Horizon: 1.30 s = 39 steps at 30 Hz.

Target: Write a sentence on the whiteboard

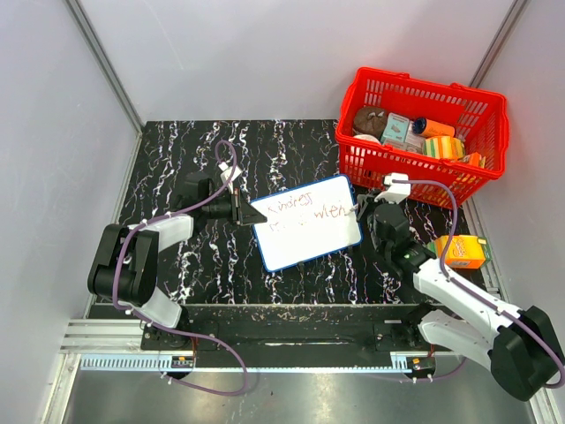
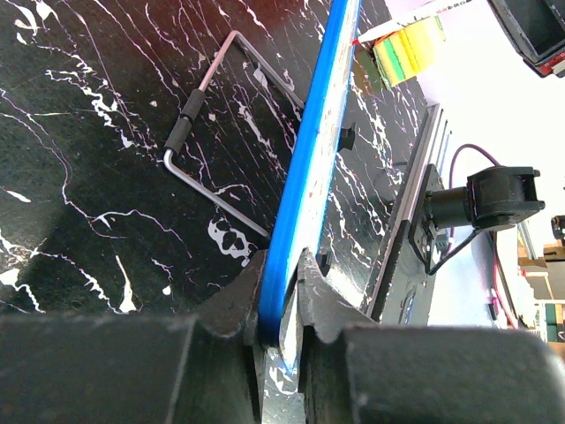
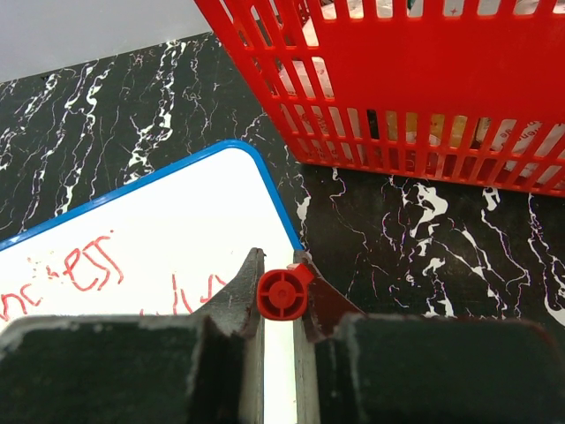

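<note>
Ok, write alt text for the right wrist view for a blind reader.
The right gripper is shut on a red marker, seen end-on, near the rounded corner of the blue-framed whiteboard, which carries red handwriting. A red basket stands beyond on the black marbled table.

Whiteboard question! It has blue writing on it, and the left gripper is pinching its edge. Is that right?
Not quite. The writing on the whiteboard is red, not blue. Only the board's frame is blue. The right wrist view shows the red letters up close. The left gripper is indeed pinching its edge.
</note>
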### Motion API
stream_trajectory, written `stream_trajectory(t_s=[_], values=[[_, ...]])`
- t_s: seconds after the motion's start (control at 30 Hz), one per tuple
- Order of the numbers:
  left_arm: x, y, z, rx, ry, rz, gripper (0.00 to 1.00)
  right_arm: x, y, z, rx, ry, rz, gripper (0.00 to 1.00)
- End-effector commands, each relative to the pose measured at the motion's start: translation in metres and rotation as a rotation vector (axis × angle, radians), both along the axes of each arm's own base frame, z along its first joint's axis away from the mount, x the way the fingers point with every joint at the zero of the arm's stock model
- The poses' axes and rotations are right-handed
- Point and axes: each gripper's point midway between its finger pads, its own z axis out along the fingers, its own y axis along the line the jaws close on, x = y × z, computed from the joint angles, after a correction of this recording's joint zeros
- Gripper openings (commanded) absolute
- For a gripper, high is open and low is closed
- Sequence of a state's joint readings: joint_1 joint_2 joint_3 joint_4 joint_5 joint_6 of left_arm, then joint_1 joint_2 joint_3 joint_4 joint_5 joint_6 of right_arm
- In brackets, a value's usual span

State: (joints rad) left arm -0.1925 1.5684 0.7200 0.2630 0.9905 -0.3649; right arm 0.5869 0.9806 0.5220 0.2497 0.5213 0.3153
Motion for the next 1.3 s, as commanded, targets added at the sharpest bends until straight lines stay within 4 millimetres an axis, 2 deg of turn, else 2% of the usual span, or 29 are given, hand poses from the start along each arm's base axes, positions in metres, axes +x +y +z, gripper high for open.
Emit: stream_trajectory(t_s=[0.0, 0.07, 0.1, 0.17, 0.2, 0.3, 0.43, 0.57, 0.6, 0.67, 0.7, 0.8, 0.83, 1.07, 1.27], values=[[0.041, 0.03, -0.04, 0.238, -0.135, 0.169, 0.0, -0.003, -0.002, -0.008, 0.003, 0.026, 0.001, 0.0], [0.04, 0.03, -0.041, 0.24, -0.132, 0.17, 0.0, -0.003, -0.001, 0.0, 0.012, 0.007, 0.004, 0.0], [0.04, 0.03, -0.041, 0.238, -0.133, 0.169, 0.0, -0.003, -0.001, 0.014, 0.029, -0.023, 0.008, 0.0], [0.04, 0.03, -0.041, 0.239, -0.133, 0.17, 0.0, -0.005, 0.001, 0.029, 0.046, -0.054, 0.025, 0.0], [0.04, 0.03, -0.041, 0.238, -0.133, 0.169, 0.0, -0.006, 0.002, 0.045, 0.066, -0.087, 0.035, 0.0], [0.04, 0.03, -0.041, 0.238, -0.133, 0.169, 0.0, -0.01, 0.007, 0.064, 0.087, -0.117, 0.078, 0.0], [0.041, 0.03, -0.041, 0.24, -0.132, 0.172, 0.0, -0.013, 0.016, 0.072, 0.087, -0.129, 0.121, 0.0], [0.041, 0.03, -0.041, 0.24, -0.132, 0.172, 0.0, -0.018, 0.034, 0.073, 0.064, -0.142, 0.163, 0.0], [0.04, 0.03, -0.041, 0.24, -0.132, 0.172, 0.0, -0.026, 0.049, 0.073, 0.056, -0.144, 0.205, 0.0], [0.041, 0.03, -0.041, 0.24, -0.133, 0.171, 0.0, -0.03, 0.062, 0.076, 0.024, -0.165, 0.218, 0.0], [0.041, 0.03, -0.041, 0.241, -0.132, 0.173, 0.0, -0.04, 0.079, 0.077, 0.021, -0.17, 0.266, 0.0], [0.041, 0.03, -0.041, 0.24, -0.134, 0.173, 0.0, -0.047, 0.101, 0.076, -0.015, -0.183, 0.291, 0.0], [0.041, 0.03, -0.041, 0.24, -0.132, 0.172, 0.0, -0.055, 0.116, 0.078, -0.014, -0.197, 0.328, 0.0], [0.041, 0.03, -0.041, 0.239, -0.13, 0.17, 0.0, -0.075, 0.177, 0.056, -0.057, -0.184, 0.424, 0.0], [0.04, 0.03, -0.041, 0.239, -0.132, 0.17, 0.0, -0.081, 0.2, 0.046, -0.066, -0.184, 0.451, 0.0]])
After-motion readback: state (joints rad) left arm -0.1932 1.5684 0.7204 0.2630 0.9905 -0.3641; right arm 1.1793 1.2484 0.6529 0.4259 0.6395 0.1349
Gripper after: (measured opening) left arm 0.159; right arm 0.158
